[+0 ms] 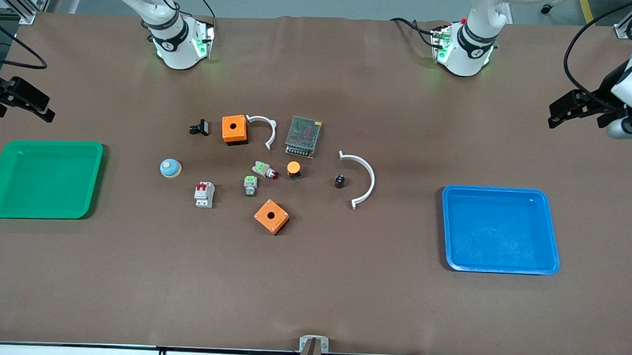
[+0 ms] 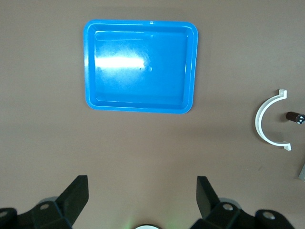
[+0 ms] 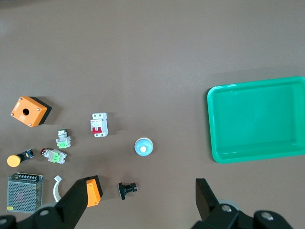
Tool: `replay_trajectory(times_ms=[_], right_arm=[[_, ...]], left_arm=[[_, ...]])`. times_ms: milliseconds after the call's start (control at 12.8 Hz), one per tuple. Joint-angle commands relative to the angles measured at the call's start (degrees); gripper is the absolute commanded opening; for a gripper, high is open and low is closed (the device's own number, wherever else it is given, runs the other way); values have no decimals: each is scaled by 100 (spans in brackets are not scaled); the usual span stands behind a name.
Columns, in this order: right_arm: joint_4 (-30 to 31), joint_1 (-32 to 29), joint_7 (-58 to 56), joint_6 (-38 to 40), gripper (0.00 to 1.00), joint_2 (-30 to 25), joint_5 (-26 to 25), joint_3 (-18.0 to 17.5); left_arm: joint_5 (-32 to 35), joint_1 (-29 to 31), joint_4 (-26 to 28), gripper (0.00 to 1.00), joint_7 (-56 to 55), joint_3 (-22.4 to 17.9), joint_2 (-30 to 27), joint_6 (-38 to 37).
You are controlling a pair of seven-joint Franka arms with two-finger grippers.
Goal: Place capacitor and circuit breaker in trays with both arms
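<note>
Currently both arms are moving at the ends of the brown surface (image 1: 312,282), each up in the air. The left end effector (image 1: 563,110) hangs over the bare surface at the left arm's end, its fingers (image 2: 76,195) spread wide with nothing between them; the blue tray (image 1: 501,230) lies below it, nearer the front camera. The right end effector (image 1: 19,101) hangs over the right arm's end, close to the green tray (image 1: 42,179), with its fingers (image 3: 78,202) likewise spread and holding nothing.

The capacitor (image 1: 340,181), a tiny black cylinder, stands in the middle cluster, inside the curve of a white arc-shaped piece (image 1: 366,176) and apart from it; in the left wrist view it looks tipped on its side, though the view is too oblique to be sure. The circuit breaker (image 1: 204,194), light grey with red levers, lies on the surface toward the right arm's end of the cluster, just nearer the front camera than a blue dome button (image 1: 170,167). Two orange boxes (image 1: 234,129), a metal-meshed power supply (image 1: 303,136), two grey-and-green push-button parts (image 1: 250,184), an orange-capped button (image 1: 293,169), a black clip (image 1: 200,127) and a smaller white arc (image 1: 265,128) lie around them.
</note>
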State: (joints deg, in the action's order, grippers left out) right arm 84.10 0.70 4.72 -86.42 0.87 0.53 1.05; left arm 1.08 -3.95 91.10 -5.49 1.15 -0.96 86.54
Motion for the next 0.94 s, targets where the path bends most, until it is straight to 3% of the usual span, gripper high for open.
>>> replay_trajectory(times_ms=[0, 390, 545, 857], right_arm=[[-61, 88, 11, 38, 100, 115, 88, 1], [-17, 711, 37, -77, 100, 527, 70, -8], [464, 914, 55, -373, 100, 712, 105, -8], [2229, 1011, 160, -2549, 100, 861, 491, -8]], left_arm=[[-343, -62, 126, 100, 48, 34, 227, 274], [-565, -290, 259, 100, -75, 315, 921, 1048], [-574, -465, 250, 100, -231, 456, 1290, 1355], [-565, -1116, 250, 100, -1496, 474, 2046, 2032]])
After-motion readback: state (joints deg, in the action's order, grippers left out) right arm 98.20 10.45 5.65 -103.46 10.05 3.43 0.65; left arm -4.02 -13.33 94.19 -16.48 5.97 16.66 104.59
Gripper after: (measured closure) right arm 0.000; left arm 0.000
